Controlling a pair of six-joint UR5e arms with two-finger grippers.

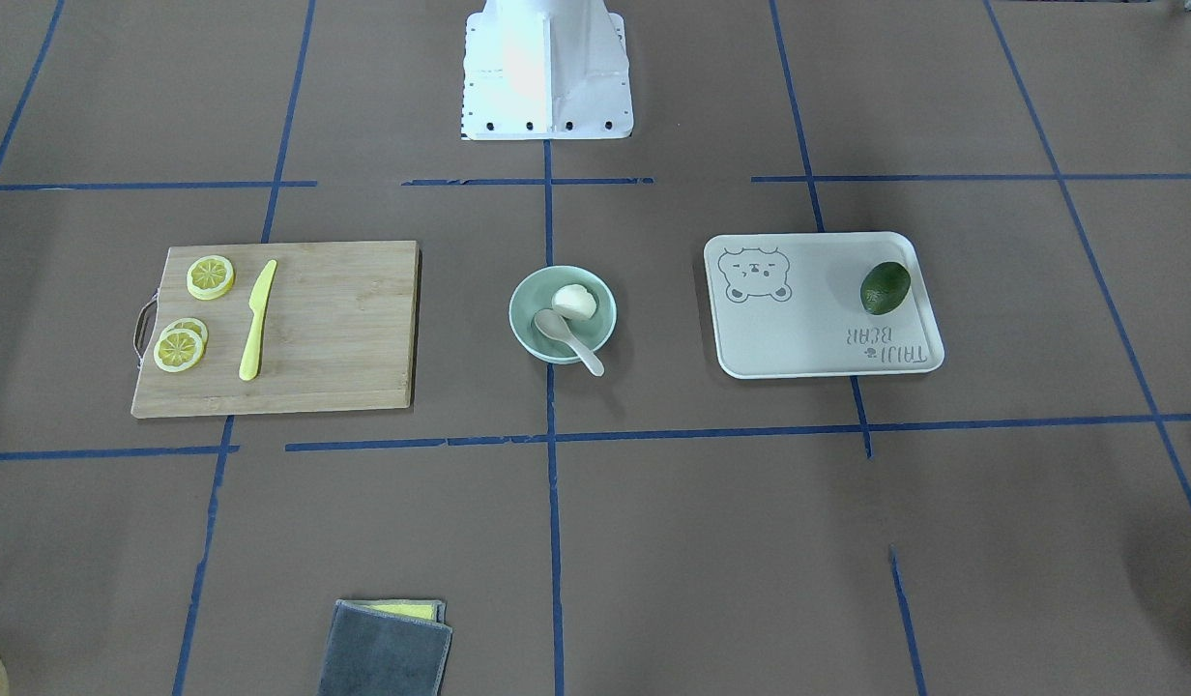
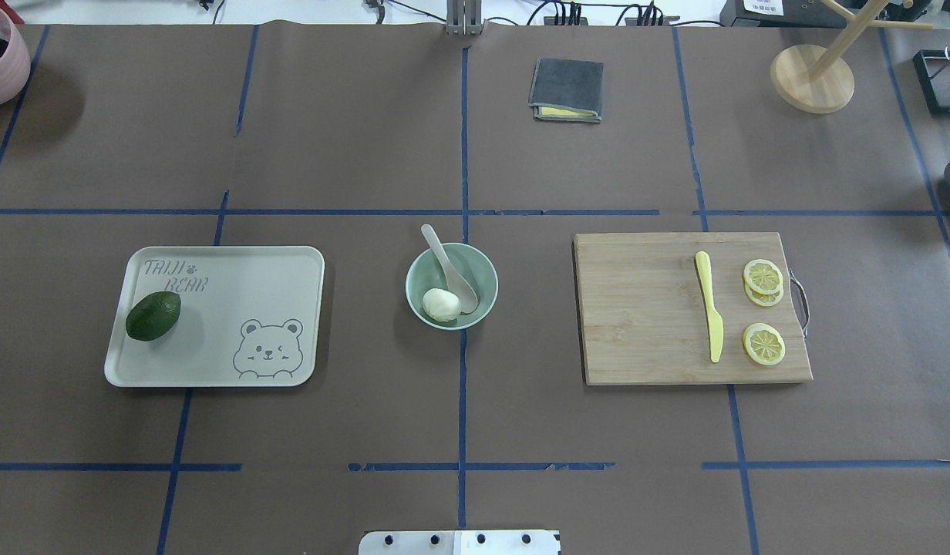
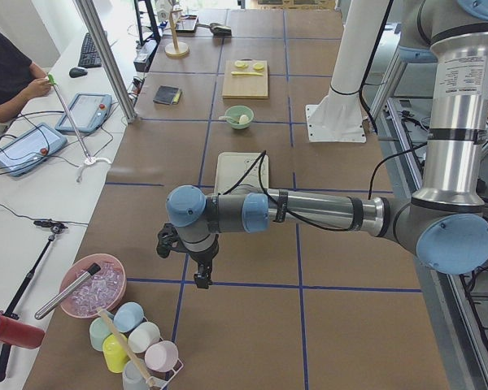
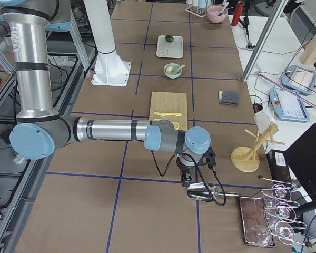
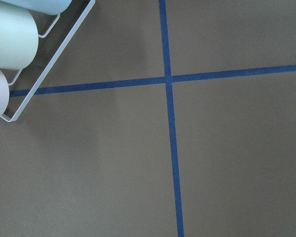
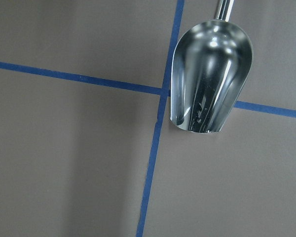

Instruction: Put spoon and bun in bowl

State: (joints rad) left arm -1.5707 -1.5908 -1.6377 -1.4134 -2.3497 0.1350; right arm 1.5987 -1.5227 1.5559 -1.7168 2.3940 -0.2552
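The mint-green bowl (image 2: 483, 276) stands at the table's middle; it also shows in the front view (image 1: 530, 300). The white bun (image 2: 441, 304) lies inside it. The off-white spoon (image 2: 446, 262) rests with its scoop in the bowl beside the bun and its handle over the rim. My left gripper (image 3: 202, 280) shows only in the exterior left view, far from the bowl, over bare table near a cup rack. My right gripper (image 4: 187, 182) shows only in the exterior right view, above a metal scoop. I cannot tell whether either is open or shut.
A white bear-print tray (image 2: 236, 277) holds a dark green avocado (image 2: 153, 315). A wooden cutting board (image 2: 645, 308) carries a yellow knife (image 2: 709, 316) and lemon slices (image 2: 763, 343). A grey cloth (image 2: 567, 89) lies farther back. A metal scoop (image 6: 209, 84) and a cup rack (image 5: 19, 44) sit at the table's ends.
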